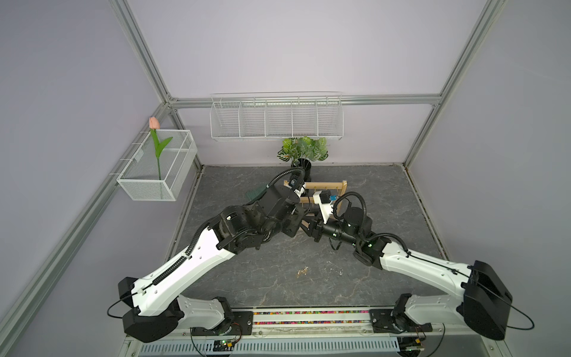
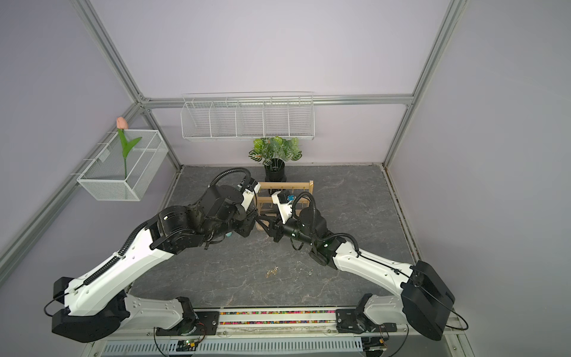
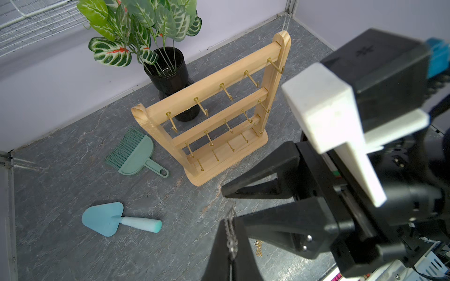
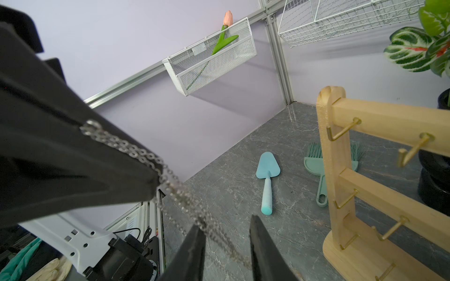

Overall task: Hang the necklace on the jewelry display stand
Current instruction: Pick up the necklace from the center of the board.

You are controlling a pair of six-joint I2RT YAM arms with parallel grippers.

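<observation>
Silver links make up the necklace (image 4: 136, 150), a fine flat-linked chain with a small ring at one end. It lies over the black finger of the left gripper (image 4: 153, 182), whose jaws are pressed together on it. From that pinch the loose length sags down and runs through the gap of the right gripper (image 4: 225, 223), whose jaws stand apart on either side of the chain without clamping it. That pairing looks deliberate: one arm anchors the chain in the air while the other lines up to take a second point on it, probably so the limp loop can be drawn open wide enough to drop over a hook. In both top views the two grippers meet near the centre of the frame, just below and a little left of the jewelry display stand (image 1: 324, 186), so the necklace hangs above the table (image 3: 73, 243), near the stand and not touching it. The stand is upright on its oblong base, pale wood with three crossbars, and its gold hooks (image 3: 226, 92) point toward the arms, every visible one bare, which suits an approach from this side. A teal trowel (image 3: 104, 219), green brush (image 3: 136, 155) and potted plant (image 3: 168, 73) sit around it, seemingly clear of the path, and a small gold trinket (image 1: 302, 272) lies lower in the frame, well apart
</observation>
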